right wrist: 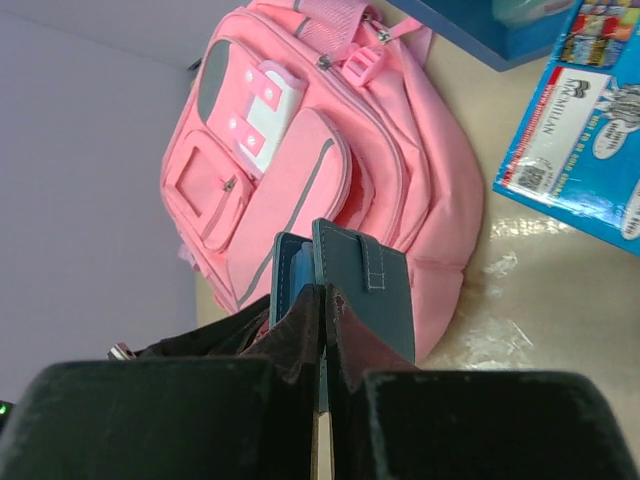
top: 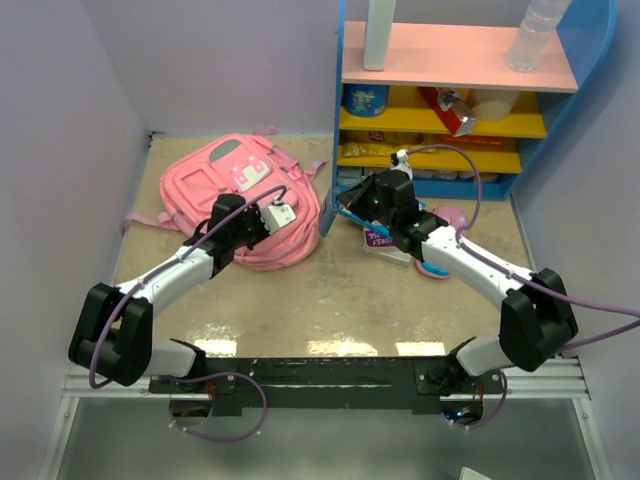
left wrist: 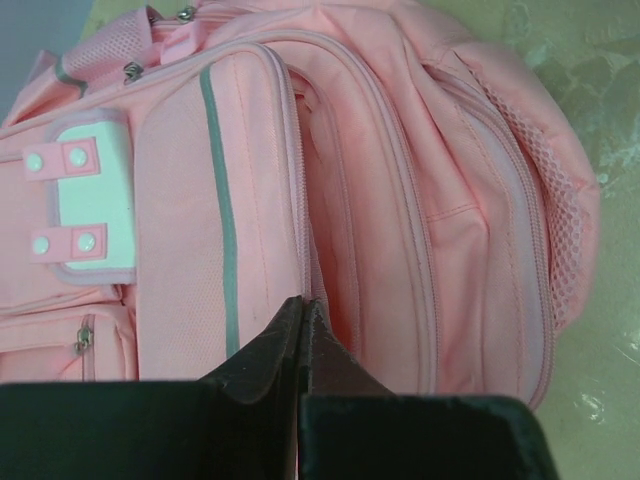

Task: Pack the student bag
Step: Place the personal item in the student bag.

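The left fingers (left wrist: pixel 262 352) are clenched tight at the seam beside the front pocket of the student bag (left wrist: pixel 400 180). Whether they pinch a zipper pull or only fabric is hard to tell. The right fingers (right wrist: pixel 352 345) grasp a dark blue case (right wrist: pixel 375 290) with a stitched strap. The bag lies flat on the counter (top: pixel 350 300), just left of the blue shelf (top: pixel 338 100).

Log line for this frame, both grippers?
left gripper: shut, at pink backpack seam | right gripper: shut on dark-blue case
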